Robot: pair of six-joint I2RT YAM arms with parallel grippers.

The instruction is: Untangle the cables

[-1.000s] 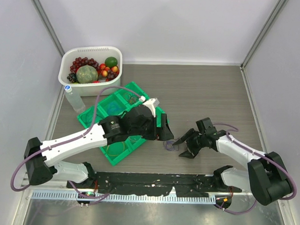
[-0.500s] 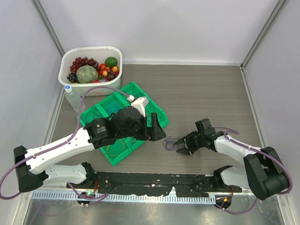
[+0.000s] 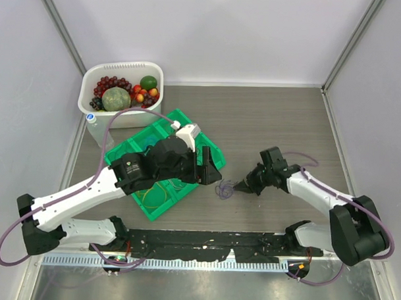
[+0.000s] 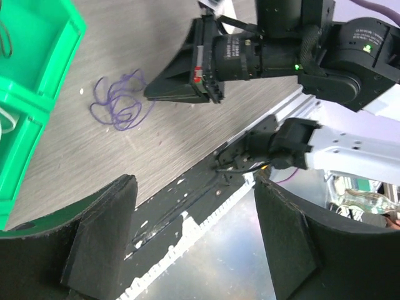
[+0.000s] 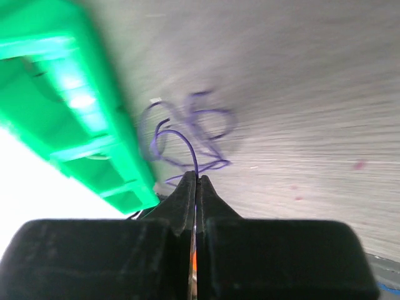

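Purple wire cable (image 3: 225,189), a thin loose tangle, lies on the brown wooden table (image 3: 280,126) just beside the right edge of the green plastic compartment tray (image 3: 182,114). The right gripper (image 3: 242,186) is down low on the tangle's far side from the tray, its black fingers pressed fully together with one purple strand pinched between the tips. The left gripper (image 3: 209,170) hangs over the tray's right edge, spread wide and carrying nothing. A yellow wire loop (image 3: 153,194) sits inside the tray.

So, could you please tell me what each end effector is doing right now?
Left end effector: open, empty.
Right end effector: closed on the purple cable.
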